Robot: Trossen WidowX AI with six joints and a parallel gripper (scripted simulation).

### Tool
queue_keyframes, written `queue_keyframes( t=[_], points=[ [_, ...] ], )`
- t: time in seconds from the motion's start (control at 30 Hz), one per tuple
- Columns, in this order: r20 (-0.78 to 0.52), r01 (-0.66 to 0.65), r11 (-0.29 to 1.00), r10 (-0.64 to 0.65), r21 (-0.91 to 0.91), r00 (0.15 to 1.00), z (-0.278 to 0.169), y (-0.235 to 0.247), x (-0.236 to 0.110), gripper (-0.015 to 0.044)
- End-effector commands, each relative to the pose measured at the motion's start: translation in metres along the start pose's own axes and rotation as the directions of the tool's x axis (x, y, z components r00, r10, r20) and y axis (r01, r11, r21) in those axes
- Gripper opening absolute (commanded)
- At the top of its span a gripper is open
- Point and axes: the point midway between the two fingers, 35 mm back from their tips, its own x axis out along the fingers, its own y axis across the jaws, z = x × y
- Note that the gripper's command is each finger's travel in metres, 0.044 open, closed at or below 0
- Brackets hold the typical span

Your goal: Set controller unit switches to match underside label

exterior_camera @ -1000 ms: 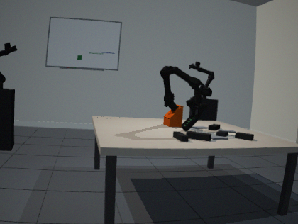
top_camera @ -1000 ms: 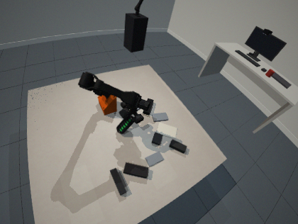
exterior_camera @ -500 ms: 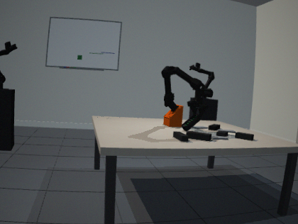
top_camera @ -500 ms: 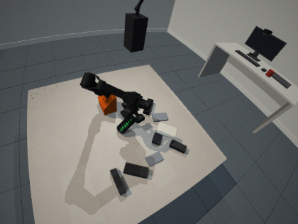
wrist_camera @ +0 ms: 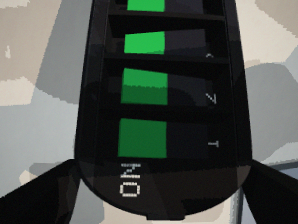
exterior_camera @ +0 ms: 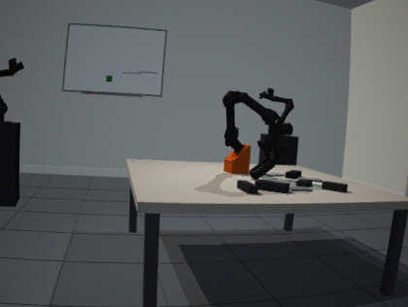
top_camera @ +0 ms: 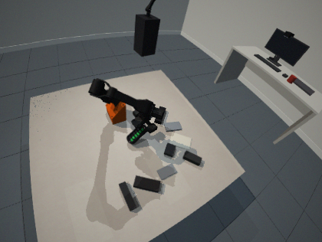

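Note:
The dark grey controller unit (top_camera: 138,136) (exterior_camera: 261,168) (wrist_camera: 193,96) hangs tilted above the bench (top_camera: 61,153) (exterior_camera: 185,189), its low end near the surface. My gripper (top_camera: 143,125) (exterior_camera: 268,154) (wrist_camera: 161,169) is shut on the sides of the unit at its upper end. The wrist view looks down along its top. There several rocker switches show their green halves on the left, by the word ON, and the numbers 1 and 2 are on the right. I cannot tell which ends are pressed down. The underside label is hidden.
An orange block (top_camera: 116,112) (exterior_camera: 238,160) stands under the arm as its base. Dark modules (top_camera: 146,184) (top_camera: 129,196) (top_camera: 192,158) (top_camera: 169,149) and grey plates (top_camera: 167,171) (top_camera: 173,126) lie scattered in front and to the right. A pale plate (top_camera: 181,139) lies beside the unit.

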Motion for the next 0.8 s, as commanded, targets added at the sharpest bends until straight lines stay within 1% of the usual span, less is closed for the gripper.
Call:
queue_keyframes(
  t=[0.0, 0.77],
  points=[
    [-0.005, 0.005, 1.000, -0.005, 0.004, 1.000, -0.004, -0.001, 0.003, 0.0338],
    [-0.005, 0.004, 1.000, -0.004, 0.004, 1.000, -0.016, -0.001, 0.015, 0.0337]
  ],
)
